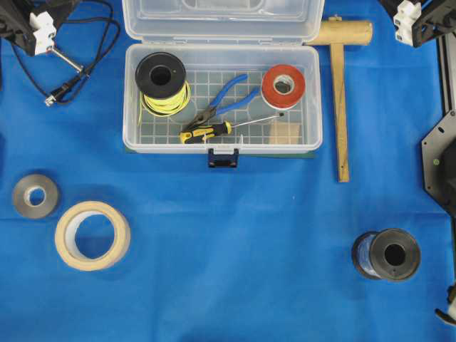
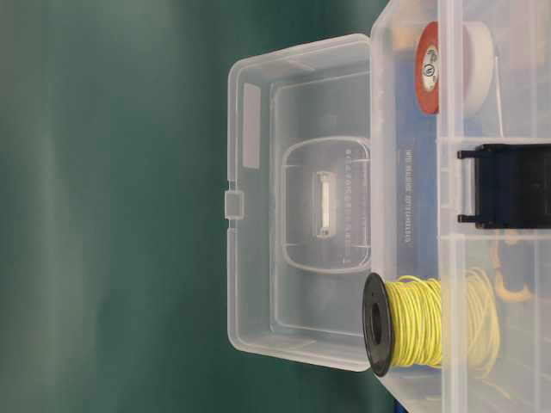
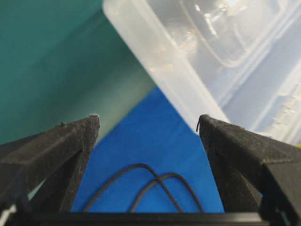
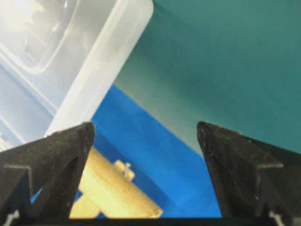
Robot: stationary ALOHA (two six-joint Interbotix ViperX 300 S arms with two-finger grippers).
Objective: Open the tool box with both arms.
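Observation:
The clear plastic tool box (image 1: 131, 107) sits at the back middle of the blue cloth with its lid (image 1: 221, 18) swung fully back. Its black latch (image 1: 222, 157) hangs free at the front wall. The table-level view shows the lid (image 2: 258, 258) standing open behind the box and the latch (image 2: 508, 185). My left gripper (image 3: 148, 122) is open and empty, back at the far left corner (image 1: 35, 32), apart from the lid (image 3: 188, 61). At the far right corner (image 1: 410, 18) my right gripper (image 4: 146, 129) is also open and empty, beside the lid's other end (image 4: 84, 61).
Inside the box lie a yellow wire spool (image 1: 162, 82), blue pliers (image 1: 228, 96), red tape (image 1: 283, 85) and a screwdriver (image 1: 206, 132). A wooden mallet (image 1: 340, 92) lies right of it. Masking tape (image 1: 92, 235), a grey roll (image 1: 35, 196), a black spool (image 1: 387, 254) and a cable (image 1: 85, 43) are around.

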